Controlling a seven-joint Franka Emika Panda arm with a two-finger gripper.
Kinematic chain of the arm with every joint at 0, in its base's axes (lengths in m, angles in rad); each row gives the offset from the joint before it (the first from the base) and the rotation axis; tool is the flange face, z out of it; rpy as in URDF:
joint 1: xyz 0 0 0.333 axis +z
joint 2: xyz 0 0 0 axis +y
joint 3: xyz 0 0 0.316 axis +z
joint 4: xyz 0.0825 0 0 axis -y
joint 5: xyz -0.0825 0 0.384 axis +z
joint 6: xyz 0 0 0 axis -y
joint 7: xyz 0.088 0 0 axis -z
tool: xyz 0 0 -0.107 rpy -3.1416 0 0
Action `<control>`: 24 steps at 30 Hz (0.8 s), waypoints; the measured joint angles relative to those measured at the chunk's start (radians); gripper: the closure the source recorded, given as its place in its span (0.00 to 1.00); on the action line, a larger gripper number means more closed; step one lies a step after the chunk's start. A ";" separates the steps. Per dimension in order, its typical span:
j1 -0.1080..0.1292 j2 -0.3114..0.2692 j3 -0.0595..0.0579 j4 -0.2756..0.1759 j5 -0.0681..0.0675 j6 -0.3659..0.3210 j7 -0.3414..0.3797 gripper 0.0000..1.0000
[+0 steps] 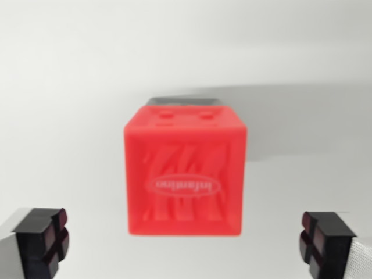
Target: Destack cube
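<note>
A red cube [185, 173] with a white oval logo on its near face fills the middle of the wrist view. Its top carries round studs. A dark object [185, 102] peeks out behind its upper edge; I cannot tell what it is. My gripper [186, 241] is open, with the black fingertips [42, 238] at the bottom left and bottom right corners. The cube lies between the two fingers, farther from the camera, and touches neither. The picture is slightly blurred.
A plain white surface [70, 70] surrounds the cube on all sides. A soft grey shadow [302, 122] stretches from the cube toward the wrist view's right.
</note>
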 joint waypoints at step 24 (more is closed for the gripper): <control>-0.018 0.165 0.035 0.008 0.092 0.152 -0.066 0.00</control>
